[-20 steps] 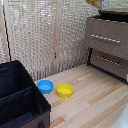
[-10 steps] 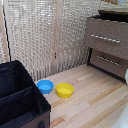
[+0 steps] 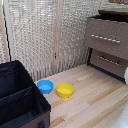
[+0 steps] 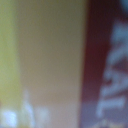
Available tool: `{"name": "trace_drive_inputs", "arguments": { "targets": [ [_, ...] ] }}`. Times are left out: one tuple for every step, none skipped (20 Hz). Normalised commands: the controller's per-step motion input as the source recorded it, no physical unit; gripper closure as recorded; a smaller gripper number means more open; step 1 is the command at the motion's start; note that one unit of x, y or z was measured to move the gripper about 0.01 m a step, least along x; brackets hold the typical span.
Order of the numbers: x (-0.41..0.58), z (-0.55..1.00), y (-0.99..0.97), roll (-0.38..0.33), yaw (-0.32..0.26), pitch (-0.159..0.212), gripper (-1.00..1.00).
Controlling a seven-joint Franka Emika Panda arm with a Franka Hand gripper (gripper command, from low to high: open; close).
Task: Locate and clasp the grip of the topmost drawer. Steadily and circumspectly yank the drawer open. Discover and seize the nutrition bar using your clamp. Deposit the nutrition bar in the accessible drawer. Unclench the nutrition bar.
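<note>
The topmost drawer point(image 3: 107, 35) is the upper grey-brown front with a silver bar handle point(image 3: 105, 38), at the exterior view's upper right. A dark strip runs above its front, and it stands a little forward of the like drawer point(image 3: 109, 62) below it. A very close, blurred surface fills the wrist view, pale yellow-orange on one side and dark red with pale lettering on the other. It looks like the nutrition bar point(image 4: 102, 65). No fingers show in either view. A small white rounded piece point(image 3: 126, 75) at the exterior view's right edge may belong to the arm.
A blue bowl point(image 3: 45, 86) and a yellow bowl point(image 3: 65, 90) sit side by side on the light wooden floor. A black open bin point(image 3: 20, 97) fills the exterior view's lower left. A woven screen point(image 3: 45, 35) stands behind.
</note>
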Motion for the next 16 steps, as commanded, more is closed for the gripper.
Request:
{"name": "trace_drive_inputs", "arguments": {
  "targets": [
    [0.189,0.0,-0.49,0.0,0.083,0.159,1.0],
    [0.163,0.0,-0.43,0.0,0.124,0.166,1.0],
    [0.183,-0.02,-0.38,0.0,0.138,0.167,1.0],
    [0.223,-0.06,-0.28,0.0,0.077,0.076,1.0],
    [0.209,-0.06,-0.15,0.0,0.042,0.032,-1.0],
    [0.211,-0.07,-0.01,-0.003,0.0,0.0,-1.0],
    [0.154,0.0,0.0,0.0,0.0,0.0,-1.0],
    [0.186,-0.03,0.0,0.0,0.0,0.0,-1.0],
    [0.143,-0.01,-0.07,0.0,0.0,0.0,-1.0],
    [0.12,0.0,-0.12,0.0,0.0,0.0,-1.0],
    [0.149,0.0,-0.13,0.0,0.0,0.0,-1.0],
    [0.183,0.0,-0.14,0.0,0.0,0.0,-1.0],
    [0.16,0.0,-0.12,0.0,0.0,0.0,-1.0],
    [0.137,0.0,-0.09,0.006,0.0,0.0,-1.0],
    [0.157,0.0,-0.05,0.006,0.0,0.0,-1.0],
    [0.163,0.0,0.0,0.009,0.0,0.0,-1.0]
  ]
}}
